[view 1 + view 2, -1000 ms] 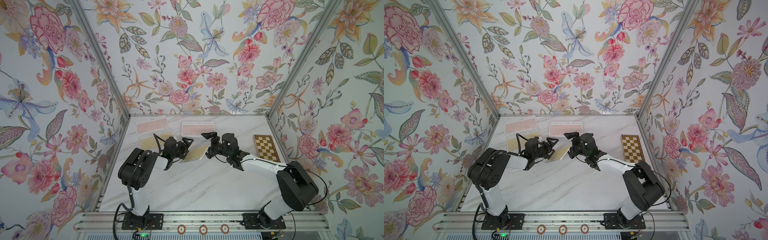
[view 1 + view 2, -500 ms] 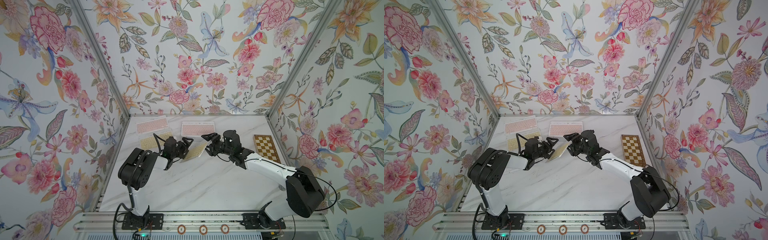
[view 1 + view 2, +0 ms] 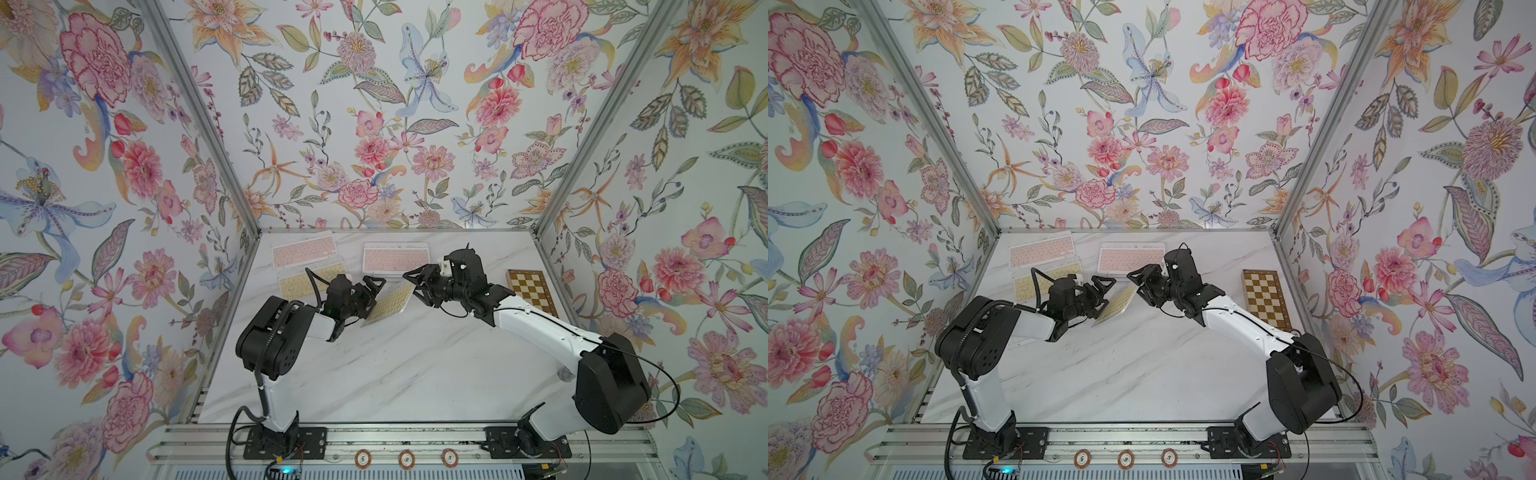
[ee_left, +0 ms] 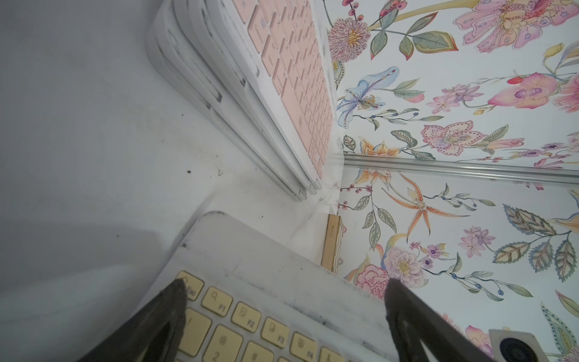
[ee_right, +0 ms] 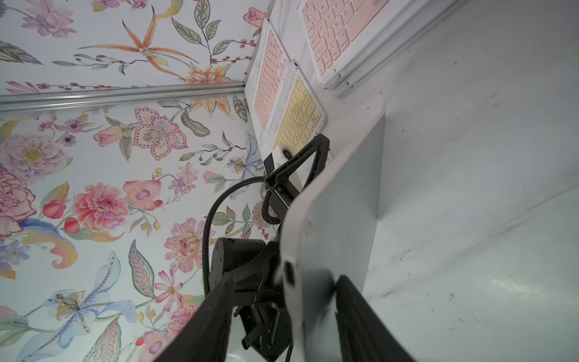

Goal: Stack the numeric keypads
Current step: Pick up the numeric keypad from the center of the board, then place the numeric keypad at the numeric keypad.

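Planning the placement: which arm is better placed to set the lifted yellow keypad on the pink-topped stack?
Probably right, once it clamps: the right gripper straddles the end of the yellow keypad nearest the stack; the left gripper holds its far end.

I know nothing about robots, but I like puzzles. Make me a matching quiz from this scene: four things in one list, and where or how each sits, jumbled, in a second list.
Things:
1. chessboard
2. held keypad
3. keypad stack
4. flat yellow keypad

Places or states:
a. back middle, pink keys on top
b. left side, lying flat
c. right side, brown and cream
d. tilted in mid-air, yellow keys

Pairs: 1-c, 2-d, 3-a, 4-b
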{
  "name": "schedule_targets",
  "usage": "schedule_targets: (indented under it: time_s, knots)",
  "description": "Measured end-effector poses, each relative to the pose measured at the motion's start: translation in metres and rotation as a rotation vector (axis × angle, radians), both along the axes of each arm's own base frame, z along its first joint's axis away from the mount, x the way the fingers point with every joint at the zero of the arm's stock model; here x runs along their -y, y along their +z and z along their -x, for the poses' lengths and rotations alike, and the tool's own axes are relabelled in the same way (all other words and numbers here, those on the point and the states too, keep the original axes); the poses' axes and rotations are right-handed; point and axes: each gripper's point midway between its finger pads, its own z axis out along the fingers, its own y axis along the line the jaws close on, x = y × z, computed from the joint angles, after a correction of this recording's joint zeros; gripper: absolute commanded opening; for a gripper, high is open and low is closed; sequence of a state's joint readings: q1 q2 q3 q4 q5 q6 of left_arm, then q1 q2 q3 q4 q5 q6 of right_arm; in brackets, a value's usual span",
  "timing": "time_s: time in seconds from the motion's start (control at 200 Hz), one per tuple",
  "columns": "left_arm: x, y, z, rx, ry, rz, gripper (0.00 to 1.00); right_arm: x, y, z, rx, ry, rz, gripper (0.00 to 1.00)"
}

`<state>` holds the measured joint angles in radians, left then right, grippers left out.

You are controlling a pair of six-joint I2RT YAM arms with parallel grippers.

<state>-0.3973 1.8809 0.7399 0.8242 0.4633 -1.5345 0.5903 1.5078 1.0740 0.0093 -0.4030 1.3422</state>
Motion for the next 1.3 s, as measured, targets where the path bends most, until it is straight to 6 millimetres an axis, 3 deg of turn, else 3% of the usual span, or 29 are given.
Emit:
schedule_targets:
  time_s: [0.295, 0.44, 0.55, 0.656, 0.796, 0.866, 1.011, 1.146, 1.301]
  knots:
    - [-0.004, 0.004, 0.003, -0.002, 0.003, -0.006, 0.99, 0.018, -0.015, 0.002, 0.053, 0.061, 0.117, 0.11]
    - [-0.009, 0.014, 0.002, 0.018, 0.007, -0.022, 0.99, 0.038, -0.026, -0.002, 0.053, 0.091, 0.170, 0.01]
    - [-0.016, 0.031, -0.006, 0.042, 0.006, -0.045, 0.99, 0.047, -0.026, -0.008, 0.080, 0.126, 0.178, 0.00]
    - [-0.023, 0.051, -0.017, 0.076, -0.009, -0.082, 1.00, 0.053, -0.013, -0.022, 0.140, 0.158, 0.176, 0.00]
    - [-0.034, 0.082, -0.040, 0.134, -0.032, -0.162, 0.99, 0.061, 0.020, -0.048, 0.269, 0.194, 0.159, 0.00]
    - [-0.040, 0.105, -0.056, 0.182, -0.038, -0.203, 1.00, 0.066, 0.033, -0.065, 0.326, 0.204, 0.156, 0.00]
    - [-0.048, 0.134, -0.087, 0.259, -0.046, -0.272, 0.99, 0.075, 0.035, -0.104, 0.398, 0.224, 0.165, 0.00]
    - [-0.047, 0.122, -0.116, 0.259, -0.077, -0.318, 0.99, 0.077, 0.018, -0.139, 0.409, 0.257, 0.152, 0.00]
    - [-0.046, 0.073, -0.136, 0.180, -0.116, -0.359, 0.99, 0.074, -0.013, -0.168, 0.381, 0.288, 0.130, 0.00]
